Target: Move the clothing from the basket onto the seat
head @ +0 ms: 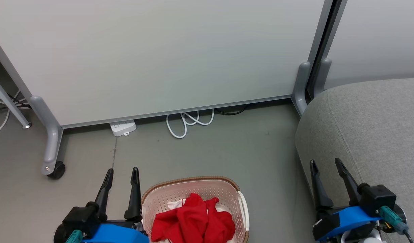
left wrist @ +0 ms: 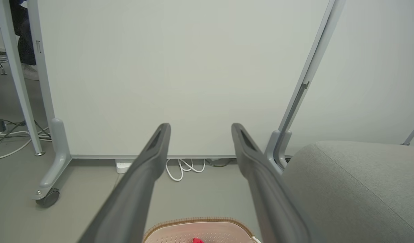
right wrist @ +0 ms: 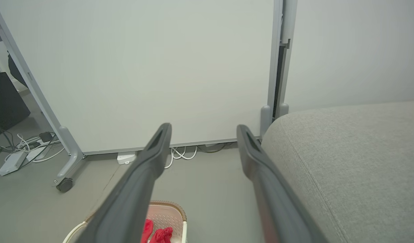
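An office-like room: pale wheeled partition panels (head: 159, 50) across the top, power strip (head: 123, 128) and white cable (head: 186, 123) on grey floor (head: 227, 148), upholstered seat (head: 372, 128) at right.

The bottom edge of the head view cuts off the basket (head: 180, 194) and the clothing (head: 193, 219), and the right edge cuts off the seat (head: 369, 128).
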Motion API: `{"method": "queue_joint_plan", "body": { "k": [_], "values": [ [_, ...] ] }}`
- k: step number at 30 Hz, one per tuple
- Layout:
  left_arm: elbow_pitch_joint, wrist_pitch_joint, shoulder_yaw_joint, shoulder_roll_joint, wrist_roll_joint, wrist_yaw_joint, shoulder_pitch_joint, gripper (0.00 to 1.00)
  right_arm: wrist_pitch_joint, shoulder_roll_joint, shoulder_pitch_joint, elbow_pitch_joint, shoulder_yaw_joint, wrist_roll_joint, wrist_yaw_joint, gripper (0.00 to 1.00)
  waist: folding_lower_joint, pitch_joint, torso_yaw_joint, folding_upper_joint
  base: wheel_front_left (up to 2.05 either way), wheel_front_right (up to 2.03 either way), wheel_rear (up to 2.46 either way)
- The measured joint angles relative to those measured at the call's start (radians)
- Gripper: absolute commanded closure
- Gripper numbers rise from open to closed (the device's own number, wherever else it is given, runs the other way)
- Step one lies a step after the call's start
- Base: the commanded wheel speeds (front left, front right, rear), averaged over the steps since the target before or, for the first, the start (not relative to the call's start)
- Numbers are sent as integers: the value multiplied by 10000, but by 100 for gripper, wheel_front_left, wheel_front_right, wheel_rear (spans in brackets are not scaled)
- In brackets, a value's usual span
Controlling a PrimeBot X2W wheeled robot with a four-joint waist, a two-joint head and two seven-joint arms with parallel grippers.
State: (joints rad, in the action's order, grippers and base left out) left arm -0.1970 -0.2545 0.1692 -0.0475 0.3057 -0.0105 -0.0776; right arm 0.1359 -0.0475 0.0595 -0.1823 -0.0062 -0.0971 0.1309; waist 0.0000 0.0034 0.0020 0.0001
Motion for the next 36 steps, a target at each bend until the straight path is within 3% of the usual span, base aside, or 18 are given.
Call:
{"method": "queue_joint_plan", "body": {
  "k": [21,30,36],
  "values": [
    [-92,-81,48,-4,-387,-46,4,0,67,-6,-13,54,48,199,0,0,-1,49,-1,0,0,0,0],
    [-560,-82,31,-4,-738,136,-408,0,59,-10,677,619,433,174,0,0,1,1140,-322,0,0,0,0],
    [-1661,-82,-6,-73,-775,337,-1129,0,100,-10,1478,1047,759,211,0,0,2,2337,-698,0,0,0,0]
  ]
}}
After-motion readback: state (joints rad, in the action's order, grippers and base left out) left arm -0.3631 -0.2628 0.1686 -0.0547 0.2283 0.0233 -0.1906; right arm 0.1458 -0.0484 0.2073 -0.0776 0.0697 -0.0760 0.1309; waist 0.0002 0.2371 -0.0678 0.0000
